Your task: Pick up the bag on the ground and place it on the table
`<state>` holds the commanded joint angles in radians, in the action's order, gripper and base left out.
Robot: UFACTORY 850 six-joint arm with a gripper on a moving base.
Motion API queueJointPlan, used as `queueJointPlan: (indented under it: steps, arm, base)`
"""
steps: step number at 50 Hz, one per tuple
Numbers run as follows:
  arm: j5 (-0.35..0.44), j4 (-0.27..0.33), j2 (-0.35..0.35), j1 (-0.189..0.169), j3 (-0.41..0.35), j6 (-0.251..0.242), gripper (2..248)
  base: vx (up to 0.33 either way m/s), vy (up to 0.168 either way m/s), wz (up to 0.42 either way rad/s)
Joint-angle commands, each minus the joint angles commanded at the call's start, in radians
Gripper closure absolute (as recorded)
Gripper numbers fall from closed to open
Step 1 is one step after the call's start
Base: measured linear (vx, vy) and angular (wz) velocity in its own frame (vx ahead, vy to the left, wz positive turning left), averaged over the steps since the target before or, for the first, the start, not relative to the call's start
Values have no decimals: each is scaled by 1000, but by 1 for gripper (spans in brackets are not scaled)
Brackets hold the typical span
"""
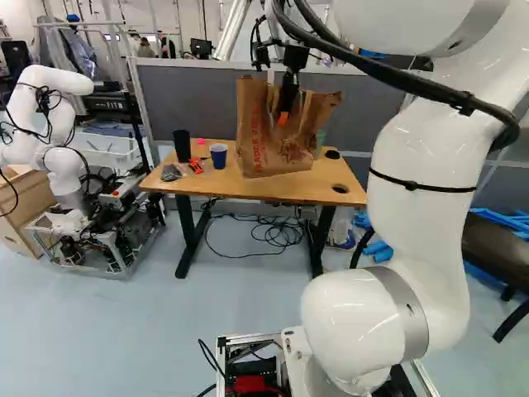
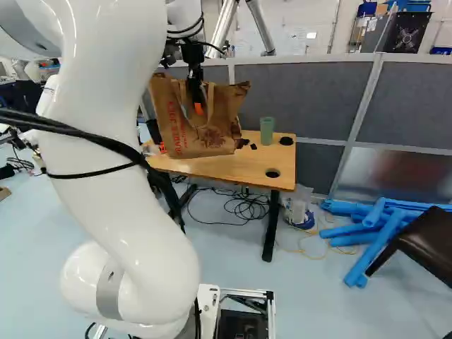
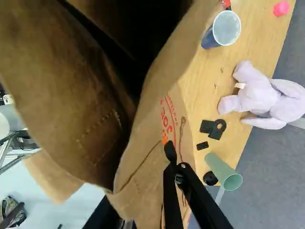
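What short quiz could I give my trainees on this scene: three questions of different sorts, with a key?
1. True or false: the green cup stands upright on the table.
2. Multiple choice: what colour is the soft toy in the wrist view? a) orange b) black c) pale lilac
3. Fill in: in the left base view, the blue cup stands to the ____ of the paper bag.

Key: 1 true; 2 c; 3 left
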<state>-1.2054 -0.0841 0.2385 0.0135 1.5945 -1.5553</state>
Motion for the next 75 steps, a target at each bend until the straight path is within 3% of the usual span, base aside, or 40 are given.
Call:
queueJointPlan:
  steps: [51,75]
  arm:
    - [0,0,6,0,7,0,232]
    - [0,0,9,0,11,0,232]
  base:
    - [106,2,-6]
    - [5,-1,-2]
